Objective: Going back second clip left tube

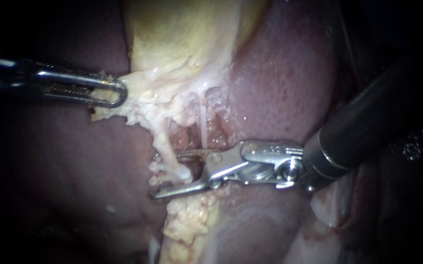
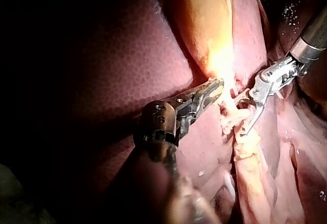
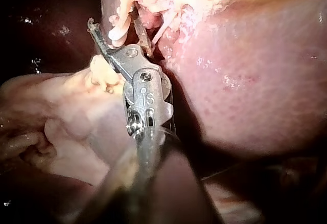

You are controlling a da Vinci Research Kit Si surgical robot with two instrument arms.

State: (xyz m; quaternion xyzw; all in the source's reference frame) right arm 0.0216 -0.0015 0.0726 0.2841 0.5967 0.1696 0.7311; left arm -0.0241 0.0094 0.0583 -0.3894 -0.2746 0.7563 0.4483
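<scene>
1. Closest, the right instrument [image 1: 156,177], a dark shaft with a silver hinged tip, comes in from the right. Its two slim jaws stand spread apart.
2. Between those jaws lies the left tube [image 1: 162,144], a pale, whitish cord running down from the fatty fringe. A thin white strand [image 1: 203,128] stands just beside it.
3. Farther back, the left instrument [image 1: 116,93], with slotted steel jaws, pinches the cream-white fatty tissue [image 1: 148,102] at the gallbladder's lower edge.
4. Behind, the yellow-tan gallbladder [image 1: 182,34] lies against the dark red liver [image 1: 289,73].
</scene>
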